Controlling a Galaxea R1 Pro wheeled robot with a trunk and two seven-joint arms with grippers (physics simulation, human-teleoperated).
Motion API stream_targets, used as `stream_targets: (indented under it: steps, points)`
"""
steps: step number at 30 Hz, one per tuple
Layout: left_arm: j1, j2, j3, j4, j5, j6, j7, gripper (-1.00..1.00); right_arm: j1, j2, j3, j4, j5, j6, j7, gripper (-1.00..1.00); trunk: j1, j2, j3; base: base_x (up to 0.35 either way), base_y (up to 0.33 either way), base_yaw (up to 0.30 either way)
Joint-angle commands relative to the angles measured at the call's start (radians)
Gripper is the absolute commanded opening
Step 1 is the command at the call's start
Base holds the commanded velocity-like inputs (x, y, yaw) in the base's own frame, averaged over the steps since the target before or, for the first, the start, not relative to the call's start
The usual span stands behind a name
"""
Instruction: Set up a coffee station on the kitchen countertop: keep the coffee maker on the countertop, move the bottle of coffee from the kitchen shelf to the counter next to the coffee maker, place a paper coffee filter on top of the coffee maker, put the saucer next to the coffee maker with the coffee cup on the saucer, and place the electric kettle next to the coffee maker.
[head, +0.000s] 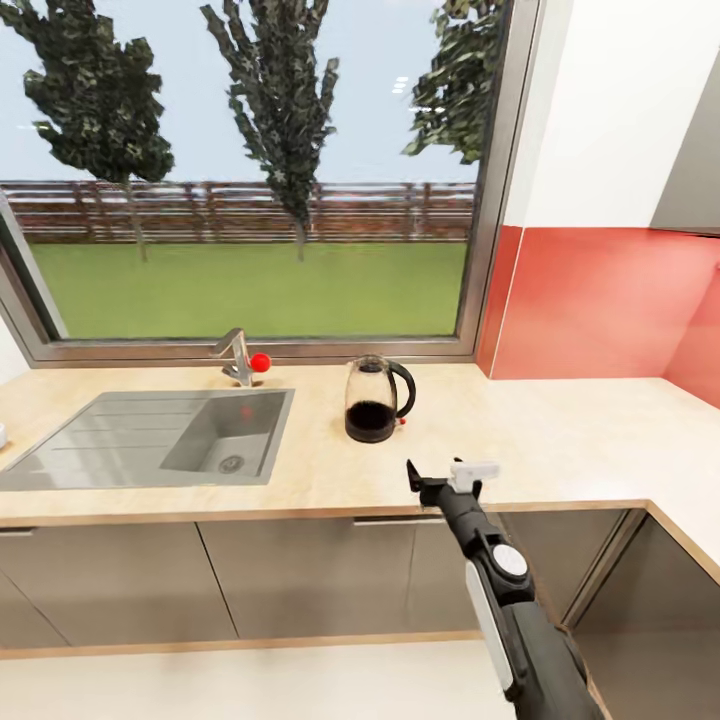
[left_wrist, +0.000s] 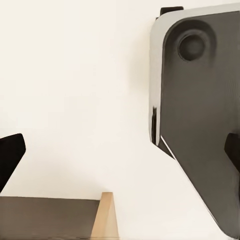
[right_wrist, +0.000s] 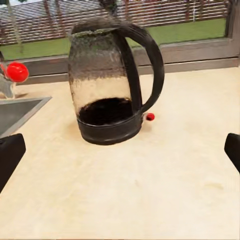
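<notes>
The kettle (head: 377, 400) stands upright on the countertop (head: 560, 440), just right of the sink (head: 150, 437) and in front of the window (head: 250, 170), its black loop handle turned to the right. Left of it, the tap (head: 236, 357) with its red knob sits behind the basin. The right arm reaches over the counter's front edge, its right gripper (head: 447, 480) well short of the kettle and aimed straight at it; in the right wrist view the kettle (right_wrist: 116, 85) fills the middle between two dark fingertips (right_wrist: 9, 152) spread wide at the edges, holding nothing. I judge this an approach lined up for a grasp. The left gripper (left_wrist: 120, 155) also shows wide-spread tips, empty, pointing at pale floor and a cabinet corner.
</notes>
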Motion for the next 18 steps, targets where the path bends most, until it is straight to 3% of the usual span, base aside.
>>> stream_targets:
  steps: [1,3,4,6,10,13,14,18]
  points:
    - [0.002,-0.001,0.008,-0.002,-0.007,0.004,-0.001,1.00,-0.019,-0.001,-0.001,0.017,0.003,0.005,0.005,1.00,0.001,-0.002,-0.002,0.091,0.000,0.000]
    - [0.014,-0.001,0.009,-0.002,-0.005,0.005,0.033,1.00,-0.122,-0.009,-0.005,0.135,0.004,0.001,0.008,1.00,0.001,-0.002,-0.002,0.192,0.000,0.000]
    - [0.020,-0.001,0.009,-0.002,-0.004,0.006,0.055,1.00,-0.172,-0.032,-0.006,0.206,0.003,-0.001,0.021,1.00,0.001,-0.002,-0.002,0.294,0.000,0.000]
    - [0.024,-0.001,0.010,-0.002,-0.003,0.007,0.070,1.00,-0.211,-0.072,-0.007,0.271,0.003,-0.002,0.084,1.00,0.001,-0.002,-0.002,0.314,0.000,0.000]
    - [0.025,-0.002,0.010,-0.001,-0.001,0.009,0.076,1.00,-0.237,-0.125,-0.011,0.310,0.004,-0.002,0.220,1.00,0.001,-0.002,-0.002,0.329,0.000,0.000]
    - [0.026,-0.002,0.010,-0.001,-0.001,0.009,0.076,1.00,-0.241,-0.164,-0.015,0.316,0.002,-0.003,0.250,1.00,0.001,-0.002,-0.002,0.333,0.000,0.000]
    - [0.031,-0.001,0.010,-0.001,-0.001,0.009,0.076,1.00,-0.242,-0.202,-0.017,0.318,-0.008,-0.002,0.308,1.00,0.001,-0.002,-0.002,0.334,0.000,0.000]
    - [0.036,-0.001,0.010,-0.001,-0.001,0.009,0.077,1.00,-0.242,-0.211,-0.019,0.317,-0.011,-0.002,0.418,1.00,0.001,-0.002,-0.002,0.334,0.000,0.000]
